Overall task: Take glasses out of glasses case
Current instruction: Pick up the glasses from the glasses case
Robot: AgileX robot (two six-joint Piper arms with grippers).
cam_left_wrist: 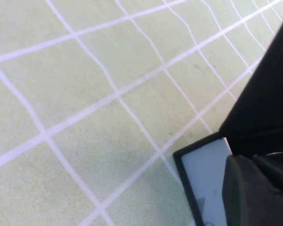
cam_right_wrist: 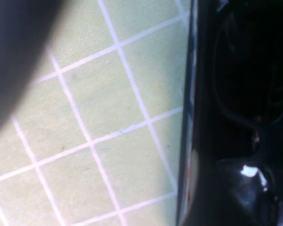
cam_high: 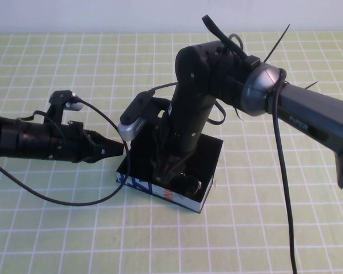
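The glasses case (cam_high: 160, 192) lies open at the table's middle, with a black inside and a white-and-blue printed side. The black glasses (cam_high: 190, 184) lie inside it near the front right corner. My right gripper (cam_high: 170, 170) reaches straight down into the case, just left of the glasses. In the right wrist view the glasses (cam_right_wrist: 247, 94) show dark inside the case wall (cam_right_wrist: 190, 141). My left gripper (cam_high: 116, 150) comes in level from the left, shut beside the case's left end. Its fingers (cam_left_wrist: 254, 193) are clear of the white side (cam_left_wrist: 203, 174), below the black lid (cam_left_wrist: 269, 94).
A green cloth with a white grid (cam_high: 57, 228) covers the table. A black cable (cam_high: 51, 200) loops on it in front of the left arm. Another cable (cam_high: 286, 217) hangs from the right arm.
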